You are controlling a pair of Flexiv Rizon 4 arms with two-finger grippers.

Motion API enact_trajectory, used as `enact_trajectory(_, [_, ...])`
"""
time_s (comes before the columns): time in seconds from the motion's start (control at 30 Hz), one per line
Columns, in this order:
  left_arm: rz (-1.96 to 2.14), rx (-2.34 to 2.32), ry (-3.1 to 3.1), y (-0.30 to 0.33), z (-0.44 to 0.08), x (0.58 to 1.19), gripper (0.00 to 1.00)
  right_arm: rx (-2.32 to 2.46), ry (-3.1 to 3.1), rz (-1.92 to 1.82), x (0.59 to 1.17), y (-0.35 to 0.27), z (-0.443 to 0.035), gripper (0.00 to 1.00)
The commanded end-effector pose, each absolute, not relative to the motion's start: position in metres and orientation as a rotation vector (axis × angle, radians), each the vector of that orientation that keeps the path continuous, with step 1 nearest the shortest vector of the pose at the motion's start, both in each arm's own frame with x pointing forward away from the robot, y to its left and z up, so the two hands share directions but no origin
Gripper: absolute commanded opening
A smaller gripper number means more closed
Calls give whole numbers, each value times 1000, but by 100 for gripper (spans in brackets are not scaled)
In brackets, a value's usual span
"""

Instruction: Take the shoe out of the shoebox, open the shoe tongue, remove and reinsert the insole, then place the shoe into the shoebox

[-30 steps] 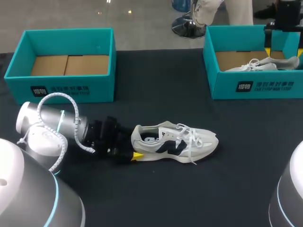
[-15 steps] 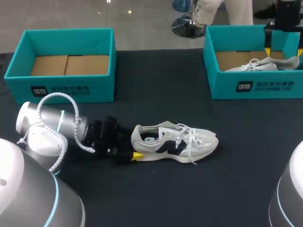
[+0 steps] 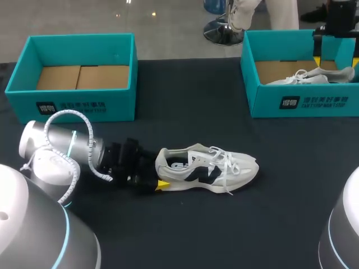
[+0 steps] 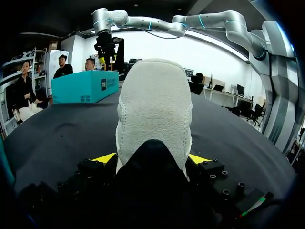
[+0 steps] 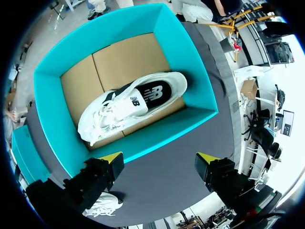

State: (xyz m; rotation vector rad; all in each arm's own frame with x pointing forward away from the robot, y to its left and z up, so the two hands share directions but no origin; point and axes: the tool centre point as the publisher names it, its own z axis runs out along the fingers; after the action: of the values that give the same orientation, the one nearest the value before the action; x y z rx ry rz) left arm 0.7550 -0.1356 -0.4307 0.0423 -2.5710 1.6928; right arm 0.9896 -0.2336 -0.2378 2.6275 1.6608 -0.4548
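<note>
Nubby white shoe [image 4: 155, 105] between left jaws

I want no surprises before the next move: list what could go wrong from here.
1. The left gripper pinches the white mesh sneaker only at its heel; lifted, the toe may sag or slip free.
2. Its loose white laces trail sideways and could snag on the empty teal cardboard shoebox wall.
3. The right gripper hangs open over the other teal shoebox, offering no support.
</note>
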Motion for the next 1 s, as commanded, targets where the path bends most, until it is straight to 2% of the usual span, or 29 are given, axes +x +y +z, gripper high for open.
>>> enact_trajectory(0.03, [1689, 43, -2572, -137, -433, 755, 0, 2629, 1661, -457, 991, -234, -238, 100])
enact_trajectory(0.43, [1689, 43, -2572, -137, -433, 755, 0, 2573, 1620, -494, 925, -179, -217, 100])
enact_trajectory(1.0, [1689, 43, -2572, -137, -433, 755, 0, 2580, 1697, -341, 859, -99, -228, 100])
